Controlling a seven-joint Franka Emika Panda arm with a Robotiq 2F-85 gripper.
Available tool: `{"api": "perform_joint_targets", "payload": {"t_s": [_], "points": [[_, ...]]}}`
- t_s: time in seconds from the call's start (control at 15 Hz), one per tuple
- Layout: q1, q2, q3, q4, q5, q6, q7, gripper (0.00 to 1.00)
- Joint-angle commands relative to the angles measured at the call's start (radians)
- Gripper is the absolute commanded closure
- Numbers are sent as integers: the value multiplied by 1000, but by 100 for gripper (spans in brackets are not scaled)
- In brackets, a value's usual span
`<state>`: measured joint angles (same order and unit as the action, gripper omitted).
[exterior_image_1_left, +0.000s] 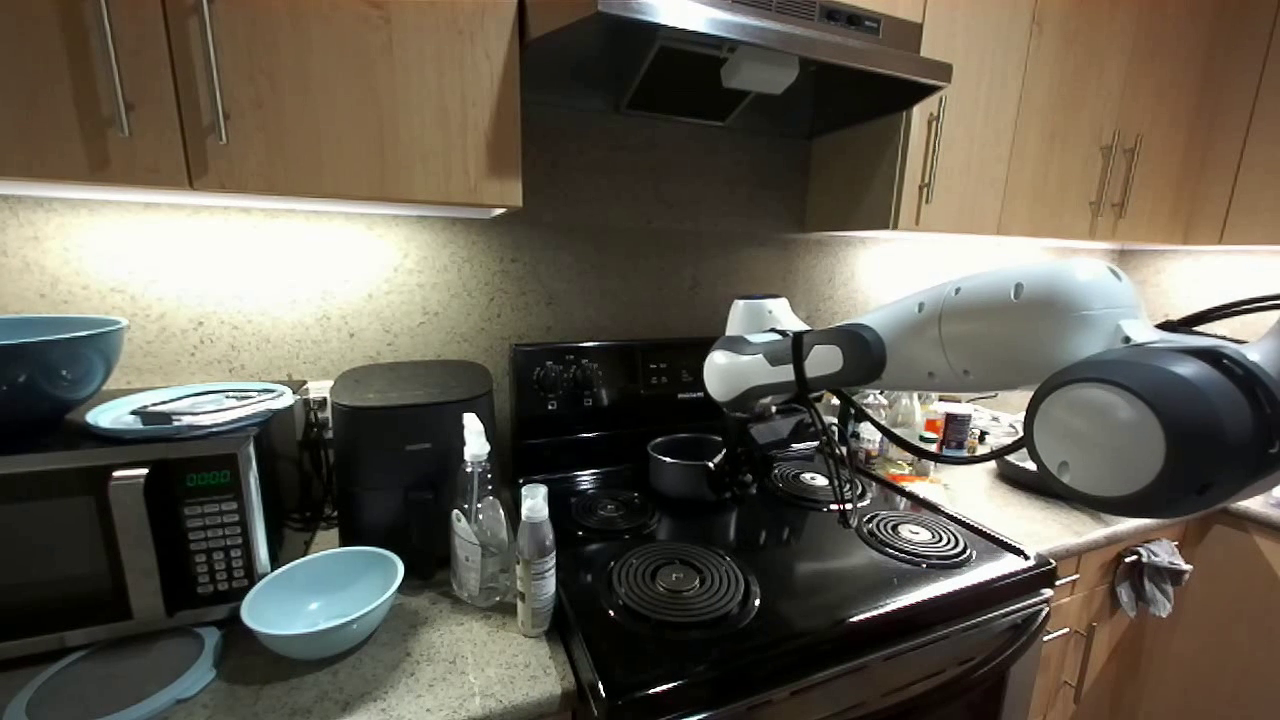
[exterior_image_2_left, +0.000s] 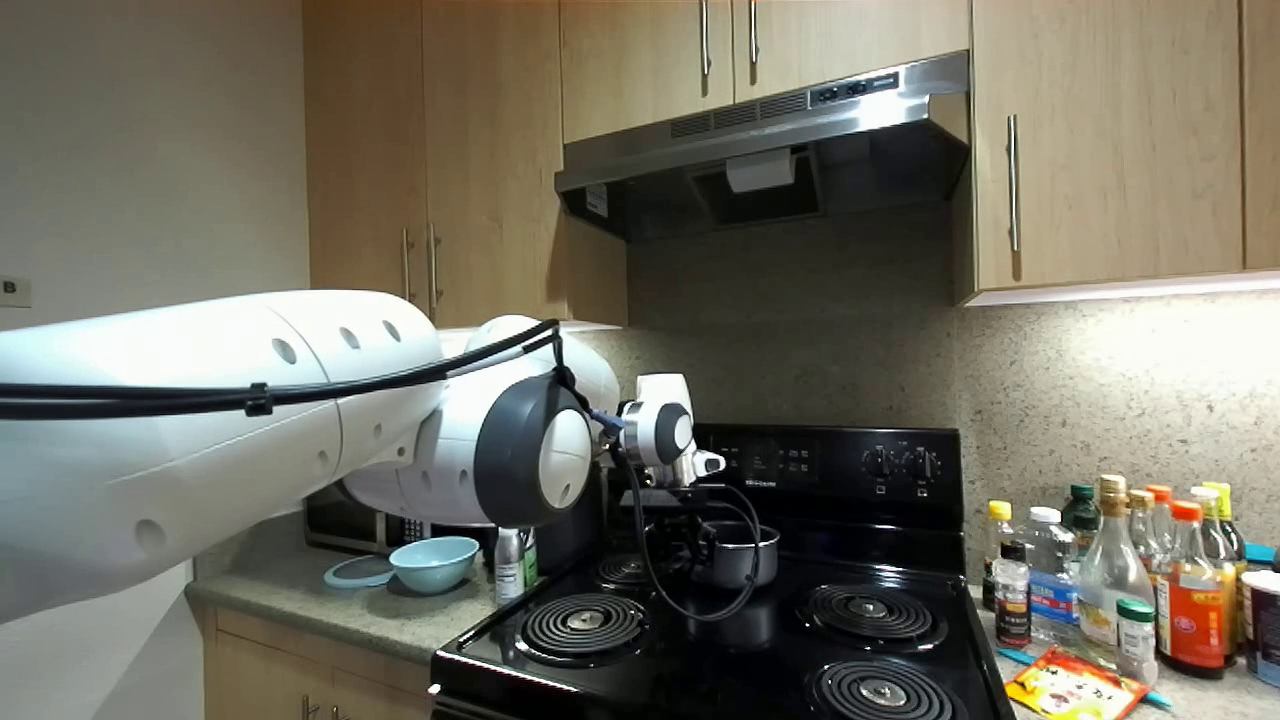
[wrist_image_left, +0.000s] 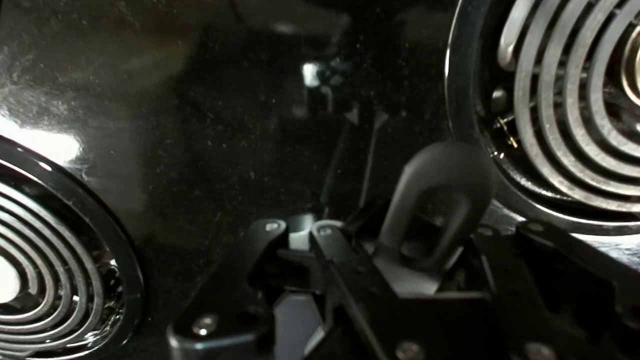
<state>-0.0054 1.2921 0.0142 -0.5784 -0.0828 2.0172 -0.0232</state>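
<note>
A dark grey saucepan (exterior_image_1_left: 674, 476) is at the back of the black stove, between the two rear burners, in both exterior views (exterior_image_2_left: 748, 562). It looks level; I cannot tell whether its base touches the stove top. My gripper (exterior_image_1_left: 738, 472) is beside the saucepan, in line with its handle, and also shows in an exterior view (exterior_image_2_left: 690, 535). In the wrist view the looped end of the dark handle (wrist_image_left: 447, 162) sticks out between the fingers of the gripper (wrist_image_left: 422, 245), which are shut around it. The fingertips are partly hidden, and the pan's body is out of the wrist view.
Coil burners (exterior_image_1_left: 680, 582) surround the pan. A control panel (exterior_image_2_left: 810, 462) stands behind, below a range hood (exterior_image_1_left: 740, 60). Left counter: light blue bowl (exterior_image_1_left: 322, 605), spray bottle (exterior_image_1_left: 482, 535), white-capped bottle (exterior_image_1_left: 536, 570), black air fryer (exterior_image_1_left: 410, 440), microwave (exterior_image_1_left: 130, 540). Right counter: several sauce bottles (exterior_image_2_left: 1190, 590).
</note>
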Motion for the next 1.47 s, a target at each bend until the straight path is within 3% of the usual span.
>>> {"api": "perform_joint_targets", "payload": {"t_s": [0.0,0.13,0.2,0.47,0.53,0.6,0.73,1.27,1.4], "points": [[24,-26,-39,-32,-28,11,72,98],[24,-30,-39,-34,-14,-45,85,96],[17,0,-27,-1,-7,-9,50,91],[18,0,-32,-2,-7,-27,60,91],[17,10,-31,9,-7,-17,49,66],[16,18,-31,18,-7,-15,51,65],[12,40,-27,42,-2,-21,43,54],[2,92,-33,104,-10,-26,12,1],[9,78,-36,119,-12,-13,23,0]]}}
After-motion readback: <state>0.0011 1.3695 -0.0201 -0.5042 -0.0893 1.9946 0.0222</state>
